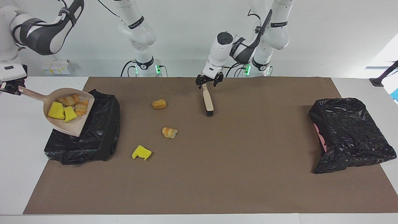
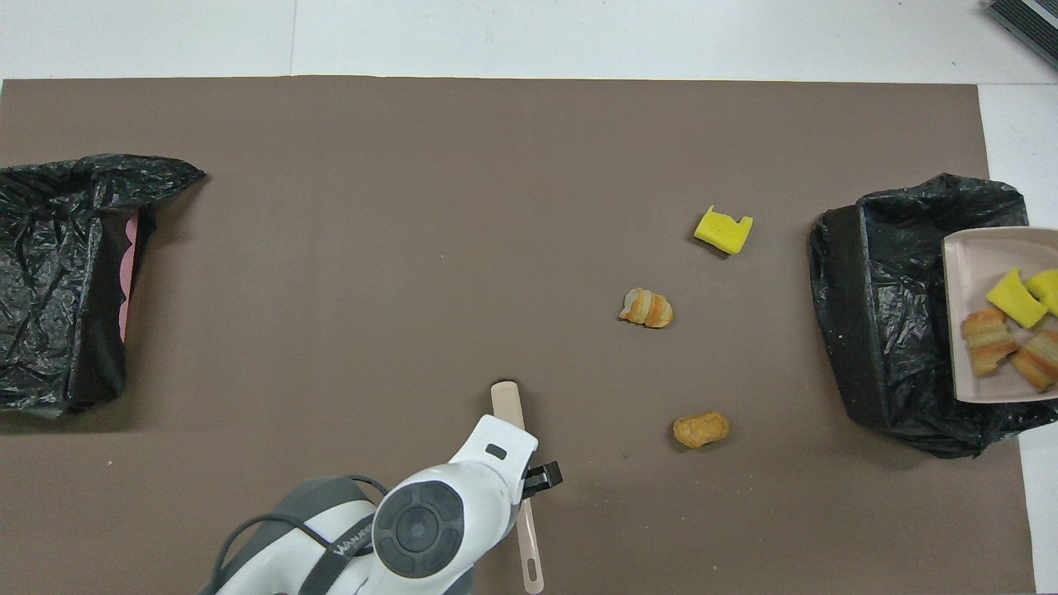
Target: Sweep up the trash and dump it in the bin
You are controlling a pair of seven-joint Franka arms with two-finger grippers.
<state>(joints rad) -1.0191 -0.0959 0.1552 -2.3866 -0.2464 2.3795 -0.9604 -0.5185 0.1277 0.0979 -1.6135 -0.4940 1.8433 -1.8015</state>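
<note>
My right gripper (image 1: 11, 87) is shut on the handle of a beige dustpan (image 1: 75, 129), held tilted over the black-bagged bin (image 1: 96, 137) at the right arm's end. Two yellow chunks and two striped rolls of trash (image 1: 67, 107) lie in the pan (image 2: 963, 273). On the mat lie a brown roll (image 1: 159, 104), a striped roll (image 1: 169, 132) and a yellow chunk (image 1: 141, 153). My left gripper (image 1: 209, 80) stands open just over the handle of the brush (image 1: 207, 99), which lies on the mat.
A second black-bagged bin (image 1: 348, 133) lies on its side at the left arm's end, pink showing at its mouth (image 2: 124, 281). The brown mat (image 1: 236, 174) covers most of the white table.
</note>
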